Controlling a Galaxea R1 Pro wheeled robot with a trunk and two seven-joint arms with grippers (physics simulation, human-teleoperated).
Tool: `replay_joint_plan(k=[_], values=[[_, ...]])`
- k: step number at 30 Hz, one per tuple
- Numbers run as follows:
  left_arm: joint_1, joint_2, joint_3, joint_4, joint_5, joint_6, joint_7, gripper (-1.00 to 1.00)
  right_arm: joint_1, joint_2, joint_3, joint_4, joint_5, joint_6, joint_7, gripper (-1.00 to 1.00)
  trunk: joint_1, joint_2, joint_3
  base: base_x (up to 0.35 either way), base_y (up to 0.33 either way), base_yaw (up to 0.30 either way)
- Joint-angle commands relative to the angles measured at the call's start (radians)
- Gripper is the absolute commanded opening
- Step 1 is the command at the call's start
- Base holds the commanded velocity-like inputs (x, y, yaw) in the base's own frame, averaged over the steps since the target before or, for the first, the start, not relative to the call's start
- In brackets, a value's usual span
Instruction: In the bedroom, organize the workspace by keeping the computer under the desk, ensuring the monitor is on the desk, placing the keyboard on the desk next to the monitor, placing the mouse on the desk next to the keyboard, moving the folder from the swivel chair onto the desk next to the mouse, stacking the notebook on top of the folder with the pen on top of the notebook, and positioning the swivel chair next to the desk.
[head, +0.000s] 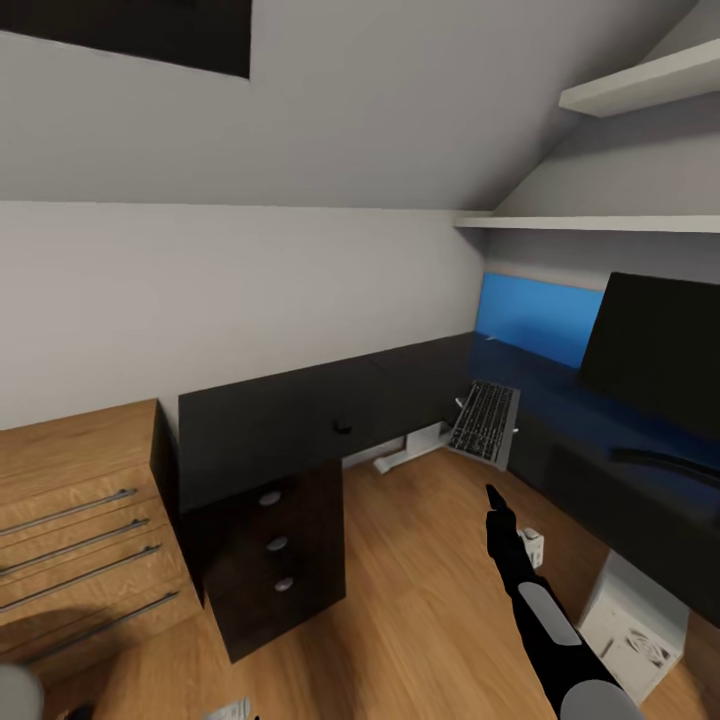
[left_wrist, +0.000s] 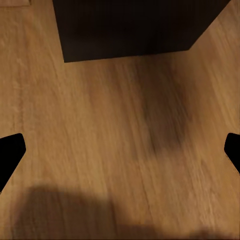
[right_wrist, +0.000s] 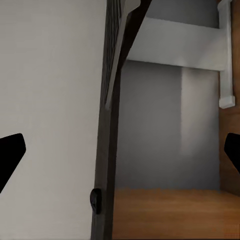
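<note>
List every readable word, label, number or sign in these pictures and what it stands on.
None can be read.
The keyboard: key legends too small and blurred.
The monitor: black screen, no text.
The desk drawer fronts: plain, round knobs, no labels.

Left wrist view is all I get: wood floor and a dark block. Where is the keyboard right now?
Observer: In the head view the keyboard sits tilted at the inner corner of the desk, overhanging its edge.
Operator: Is the right tool holding it?
Observer: No. The right tool is open and empty in its own wrist view, and the head view shows it short of the keyboard.
</note>
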Motion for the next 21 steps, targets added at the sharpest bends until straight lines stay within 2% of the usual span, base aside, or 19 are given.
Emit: replay_joint_plan(k=[1,6,12,21], values=[[-0.001,0.000,-0.002,0.001,0.007,-0.003,-0.002,1.00,-0.001,-0.001,0.002,0.001,-0.010,0.000,0.005,1.00,0.000,0.000,-0.001,0.283,0.000,0.000],[-0.001,-0.001,-0.002,0.003,0.006,-0.002,-0.003,1.00,-0.001,-0.003,0.002,0.006,-0.012,0.002,0.004,1.00,0.000,0.000,-0.001,0.225,0.000,0.000],[-0.001,-0.001,-0.002,0.017,0.006,-0.003,-0.003,1.00,-0.001,-0.004,0.001,0.010,-0.013,0.005,0.001,1.00,0.000,0.000,-0.001,0.085,0.000,0.000],[-0.001,-0.005,-0.005,0.023,0.005,-0.002,-0.004,1.00,-0.001,-0.005,-0.001,0.010,-0.018,0.007,-0.002,1.00,0.000,0.000,-0.001,0.210,0.000,0.000]])
